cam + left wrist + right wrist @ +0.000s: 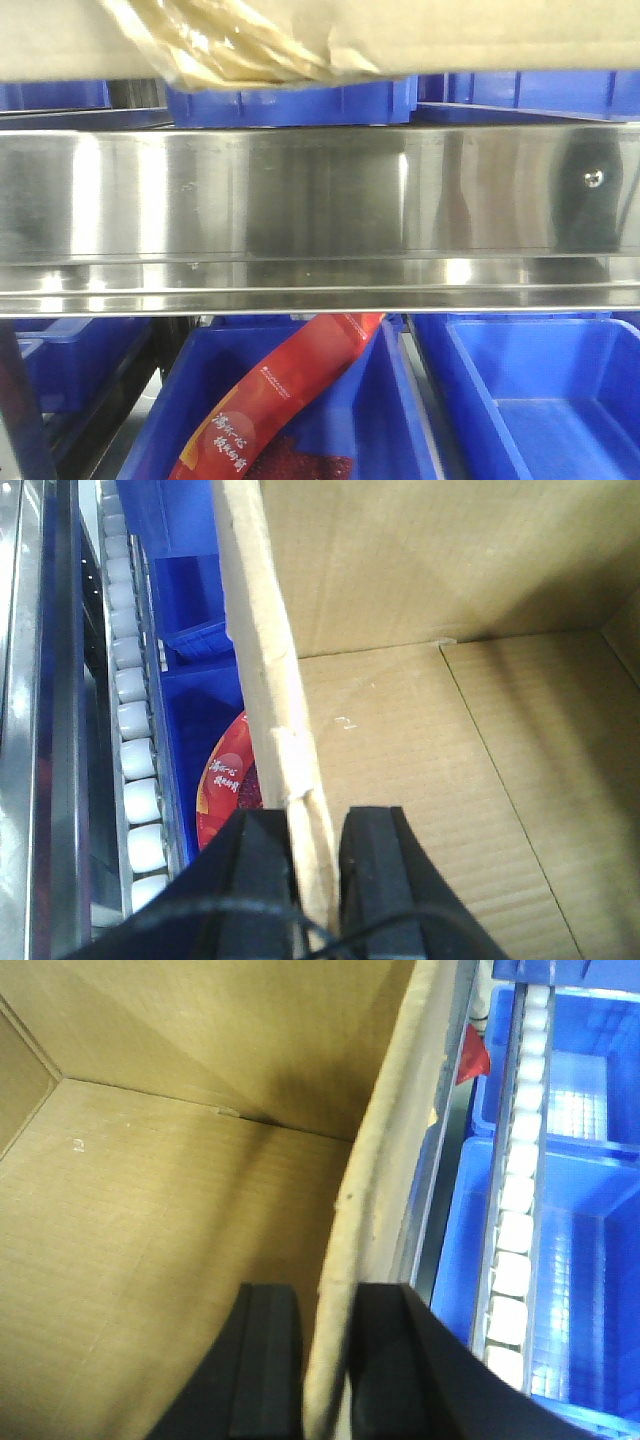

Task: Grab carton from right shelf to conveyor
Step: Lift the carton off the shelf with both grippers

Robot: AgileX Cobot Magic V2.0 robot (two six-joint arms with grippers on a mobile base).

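Two grippers hold the carton [420, 780] by opposite side walls. The left gripper [318, 875] has its jaws clenched astride the top edge of the left wall, one inside and one outside. The right gripper [330, 1360] grasps the right wall in the same way. The carton is open-topped and empty as far as both wrist views show, so judge it light. The corrugated board is stiff across the panels but soft at the rim, which is creased and frayed where the jaws bite. Such a single-wall pinch can crush or fold the edge. Hold near mid-wall, keep both arms level and move them together to avoid racking the box. Only the front-facing view shows the underside. There the carton's lower edge, with torn tape [230, 40] hanging from it, lies across the top of the frame above the right shelf [320, 190], seen as a polished steel band with a small screw [594, 178]. Whether the box rests on anything or hangs clear cannot be told. That view shows no gripper. The wrist views alone show the bare interior floor and the grip, plus white rollers [135, 730] and blue bins [590, 1110] beside each wall. A red packet [290, 390] lies in one bin. The conveyor appears in both wrist views.
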